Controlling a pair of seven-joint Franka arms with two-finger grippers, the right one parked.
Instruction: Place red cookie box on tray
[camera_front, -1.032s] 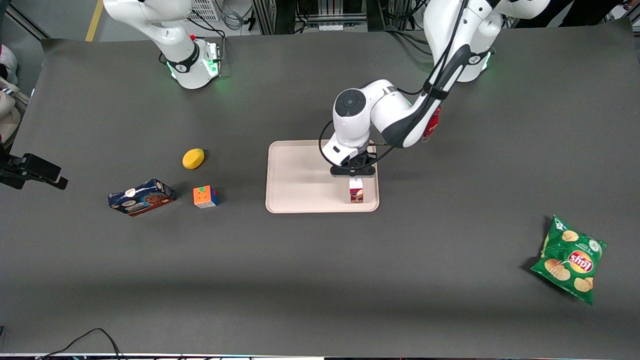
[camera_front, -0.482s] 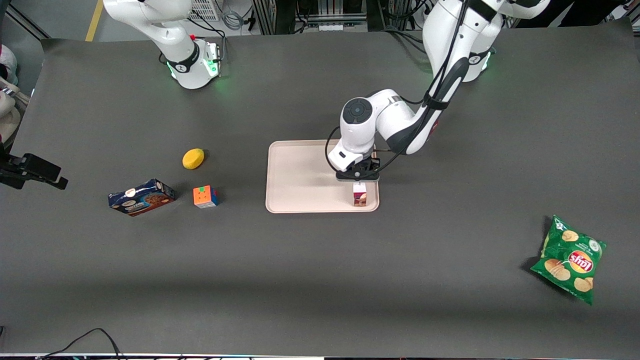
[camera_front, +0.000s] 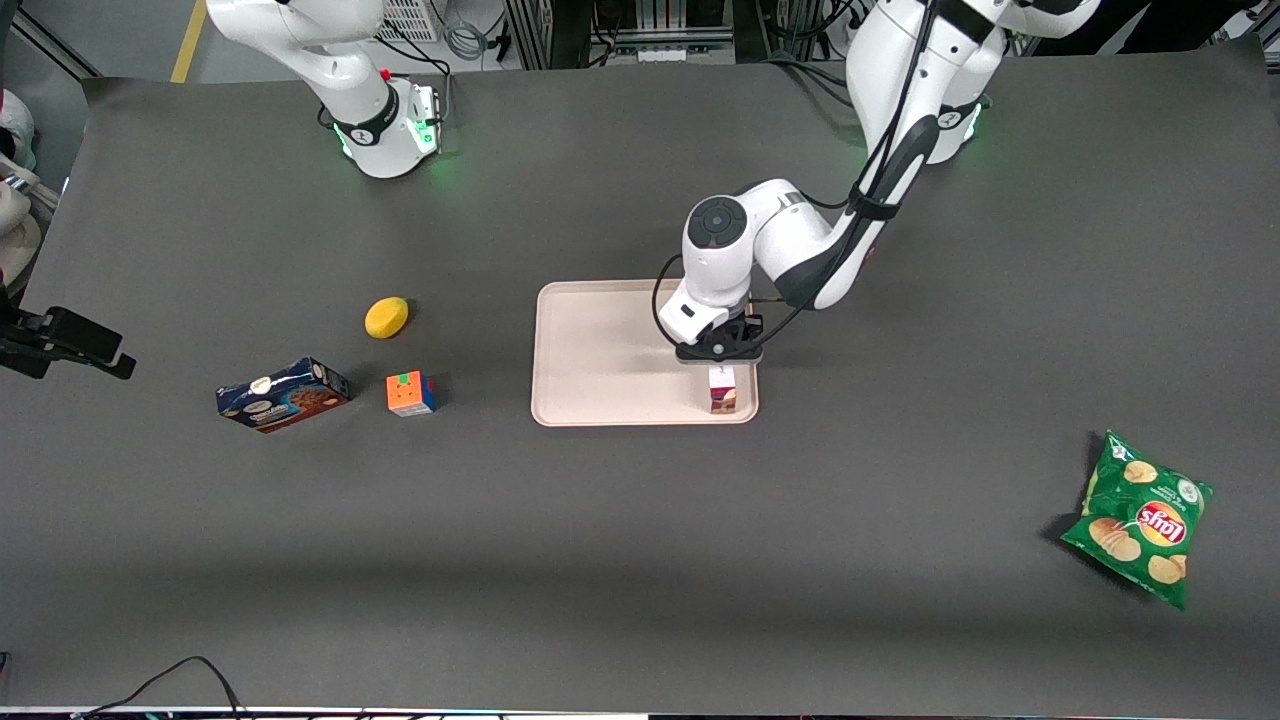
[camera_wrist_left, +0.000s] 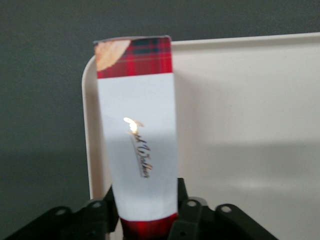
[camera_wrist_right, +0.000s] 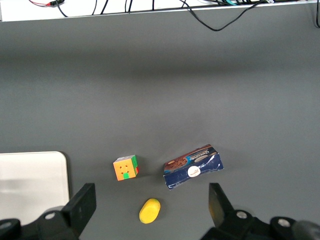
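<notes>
The red cookie box lies flat, dark red tartan with a long white panel. My left gripper is opening around one end, black fingers beside both narrow sides. The box's other end is at the corner of the pale pinkish-cream tray that is nearest the front camera and toward the working arm's end. Whether the box touches the tray floor I cannot tell.
Toward the parked arm's end lie a dark-blue cookie box, a colour cube and a yellow lemon. A green chips bag lies toward the working arm's end, nearer the front camera.
My gripper has carried the box a little toward the working arm's end and nearer the tray's corner, most of it in the first half second.
</notes>
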